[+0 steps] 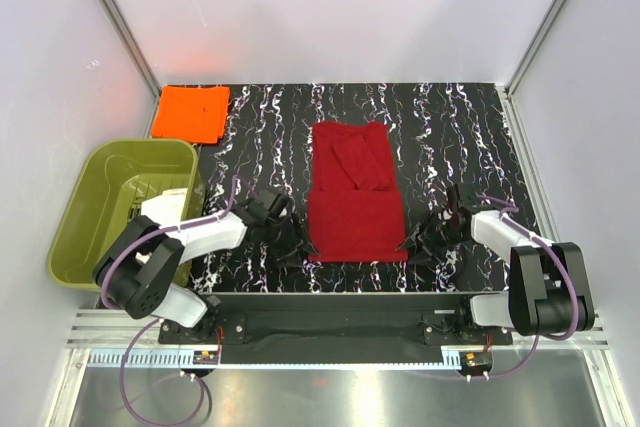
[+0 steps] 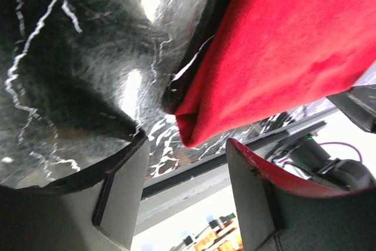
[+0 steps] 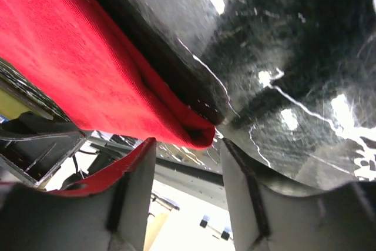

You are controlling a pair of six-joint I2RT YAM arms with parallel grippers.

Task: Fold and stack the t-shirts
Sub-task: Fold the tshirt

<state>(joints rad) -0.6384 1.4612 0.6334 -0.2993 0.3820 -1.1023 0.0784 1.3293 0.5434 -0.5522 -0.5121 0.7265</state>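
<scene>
Black marbled table [image 1: 450, 147], olive-green tub [image 1: 90, 217] at its near left edge, crimson t-shirt [image 1: 355, 207] lying partly folded at centre, folded orange t-shirt [image 1: 190, 112] in the far left corner, left gripper [image 2: 188, 163] spread at the crimson shirt's near left corner, right gripper [image 3: 188, 163] spread at its near right corner

A black tabletop veined with white marbling [image 1: 460, 147] carries a dark crimson cloth t-shirt [image 1: 355, 209], folded, near its middle. A bright orange folded t-shirt [image 1: 190, 113] lies at the far left corner, and an olive-green plastic tub [image 1: 78, 215] sits at the left edge.
</scene>
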